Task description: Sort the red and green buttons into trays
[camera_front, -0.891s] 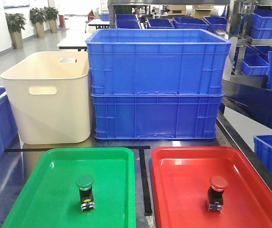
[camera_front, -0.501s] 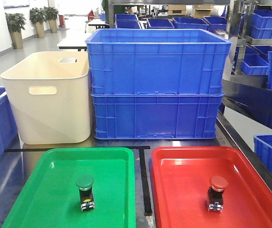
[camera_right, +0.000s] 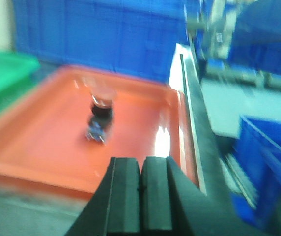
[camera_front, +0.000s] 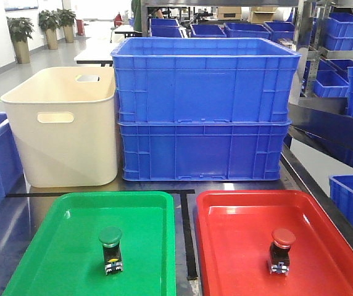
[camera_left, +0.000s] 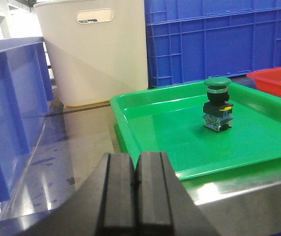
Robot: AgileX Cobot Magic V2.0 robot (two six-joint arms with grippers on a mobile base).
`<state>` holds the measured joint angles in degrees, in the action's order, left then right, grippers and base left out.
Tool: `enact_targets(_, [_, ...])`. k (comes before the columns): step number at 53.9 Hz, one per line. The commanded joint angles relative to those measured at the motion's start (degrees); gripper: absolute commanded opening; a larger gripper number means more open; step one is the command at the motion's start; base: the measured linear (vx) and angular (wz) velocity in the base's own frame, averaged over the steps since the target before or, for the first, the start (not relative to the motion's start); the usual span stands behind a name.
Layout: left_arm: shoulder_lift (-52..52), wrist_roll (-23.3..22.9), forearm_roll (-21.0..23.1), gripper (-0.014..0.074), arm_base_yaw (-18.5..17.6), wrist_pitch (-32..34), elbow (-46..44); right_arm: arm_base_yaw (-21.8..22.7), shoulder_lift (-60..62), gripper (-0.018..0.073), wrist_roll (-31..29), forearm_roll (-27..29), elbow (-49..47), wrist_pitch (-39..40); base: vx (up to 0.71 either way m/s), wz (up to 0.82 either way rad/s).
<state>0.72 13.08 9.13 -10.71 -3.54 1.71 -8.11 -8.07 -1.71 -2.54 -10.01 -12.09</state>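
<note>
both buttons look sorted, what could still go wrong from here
1. The green button and red button stand upright on narrow bodies; a bump to either tray could tip them.
2. Both grippers, left and right, are shut and low near the tray rims; pulling back carelessly might clip the green tray or red tray.
</note>
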Motion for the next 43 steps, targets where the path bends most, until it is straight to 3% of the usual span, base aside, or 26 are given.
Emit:
enact_targets(1, [0.8,-0.4,0.1,0.0000,0.1,4.6,0.3,0.2,2.0,-0.0013,-0.4,3.2,4.9,12.5,0.00,0.00])
enact_targets(8, [0.8,-0.4,0.1,0.0000,0.1,4.6,0.3,0.2,6.0,-0.0013,-0.4,5.1,12.4,19.4,0.00,0.00])
enact_targets(15, [0.8,-0.4,0.1,0.0000,0.1,4.6,0.3,0.2,9.4,-0.0013,-0.8,2.9,12.1,17.3,0.00,0.00])
enact_targets(43, [0.8,-0.4,0.1,0.0000,0.1,4.6,0.3,0.2,9.3,-0.0013,-0.7,3.2,12.1,17.6,0.00,0.00])
